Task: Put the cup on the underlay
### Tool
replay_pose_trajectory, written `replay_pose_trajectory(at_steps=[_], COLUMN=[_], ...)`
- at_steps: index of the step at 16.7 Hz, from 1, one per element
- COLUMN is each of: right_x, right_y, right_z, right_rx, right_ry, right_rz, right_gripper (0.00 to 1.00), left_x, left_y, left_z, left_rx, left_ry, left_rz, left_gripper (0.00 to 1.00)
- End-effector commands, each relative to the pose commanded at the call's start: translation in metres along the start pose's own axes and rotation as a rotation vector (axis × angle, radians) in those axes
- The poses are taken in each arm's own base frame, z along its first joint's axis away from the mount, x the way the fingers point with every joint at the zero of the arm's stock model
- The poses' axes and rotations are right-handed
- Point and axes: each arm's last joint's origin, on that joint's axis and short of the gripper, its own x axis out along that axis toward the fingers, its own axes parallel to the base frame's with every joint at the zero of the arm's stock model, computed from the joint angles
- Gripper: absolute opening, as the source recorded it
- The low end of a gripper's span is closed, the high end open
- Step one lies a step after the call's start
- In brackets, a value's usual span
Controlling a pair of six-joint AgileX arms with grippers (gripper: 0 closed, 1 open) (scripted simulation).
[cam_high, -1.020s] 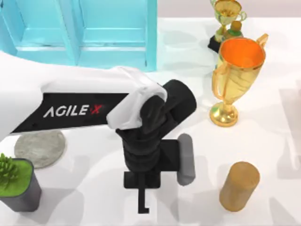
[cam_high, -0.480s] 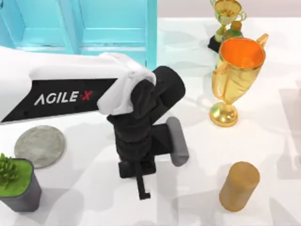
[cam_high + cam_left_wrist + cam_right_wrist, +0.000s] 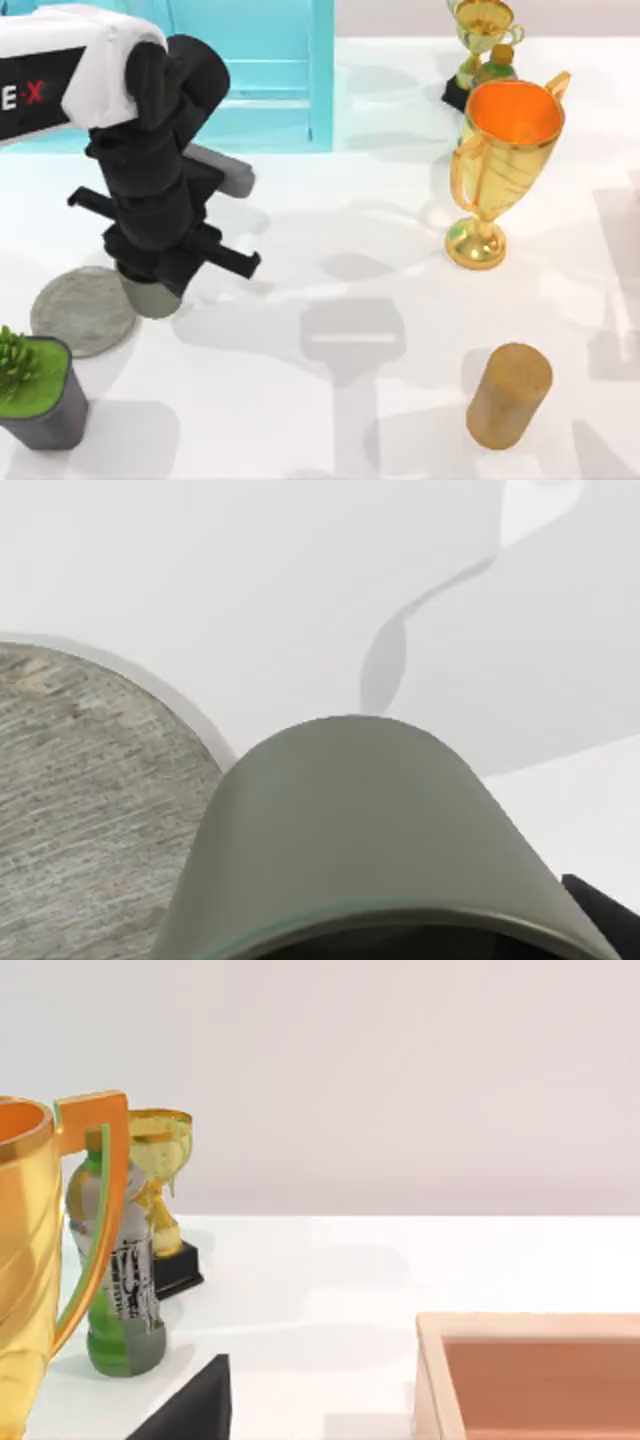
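Observation:
The cup (image 3: 150,298), small and olive-grey, hangs under my left gripper (image 3: 152,284), which is shut on it. It is at the right edge of the underlay (image 3: 78,312), a flat round mottled grey disc at the table's left. In the left wrist view the cup's wall (image 3: 350,820) is very close, with the underlay (image 3: 90,810) beside it and partly behind it. I cannot tell whether the cup touches the disc or the table.
A dark square pot with a green plant (image 3: 35,395) stands in front of the underlay. A blue cabinet (image 3: 240,70) is at the back. A large gold trophy (image 3: 500,150), a smaller trophy (image 3: 483,30), a green bottle (image 3: 497,62) and a tan wooden cylinder (image 3: 510,395) stand on the right.
My left arm has swung from the table's middle front to the left and back, carrying the cup to the underlay's right edge.

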Motion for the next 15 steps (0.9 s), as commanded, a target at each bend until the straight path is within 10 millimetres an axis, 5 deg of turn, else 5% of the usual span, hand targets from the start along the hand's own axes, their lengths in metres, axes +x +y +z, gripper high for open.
replay_pose_trajectory(at_steps=[6,12,15], right_x=[0.0,0.0,0.0], right_y=[0.0,0.0,0.0], right_z=[0.0,0.0,0.0], right_rx=[0.0,0.0,0.0], right_ry=[0.0,0.0,0.0], right_rz=[0.0,0.0,0.0], right_gripper=[1.0,1.0,1.0], left_x=[-0.029,-0.027,-0.009], left_y=[0.066,0.067,0.072], left_z=[-0.016,-0.016,-0.016], left_rx=[-0.461,-0.469,-0.479], left_ry=[-0.039,-0.035,-0.041], left_rz=[-0.016,-0.016,-0.019], left_gripper=[0.0,0.0,0.0])
